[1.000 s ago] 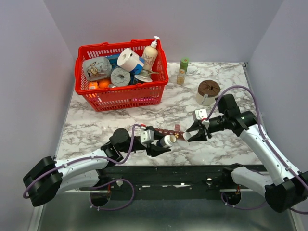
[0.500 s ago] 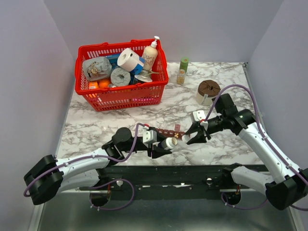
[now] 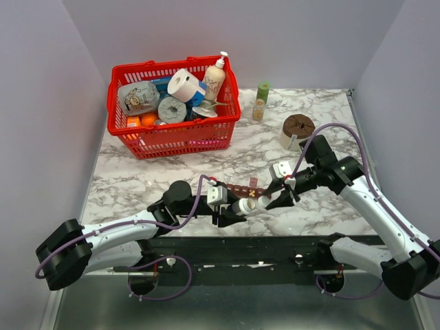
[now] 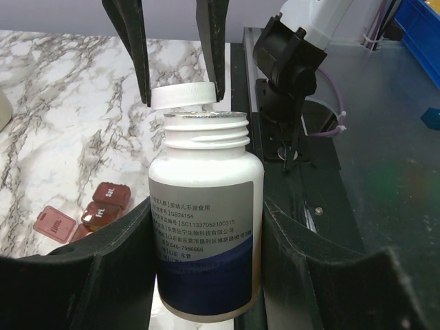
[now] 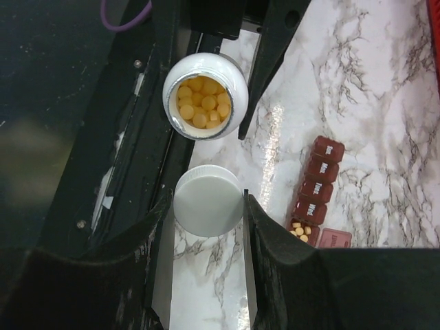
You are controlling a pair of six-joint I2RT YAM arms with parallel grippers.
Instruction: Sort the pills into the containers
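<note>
Hanging beside containers [image 3: 237, 188]: open pill btl [image 3: 242, 205]; basket [image 3: 172, 137], tub [image 3: 297, 132], green btl [image 3: 260, 102] behind.

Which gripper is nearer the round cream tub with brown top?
Right. The right gripper, holding a white plastic cap, sits in front of the round cream tub; the left gripper, holding a white pill bottle, lies farther left.

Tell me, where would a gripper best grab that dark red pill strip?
Probably from above, fingers across the narrow width of the pill strip at its closed compartments: it lies flat, long and thin, and the open compartment holds loose pills.
</note>
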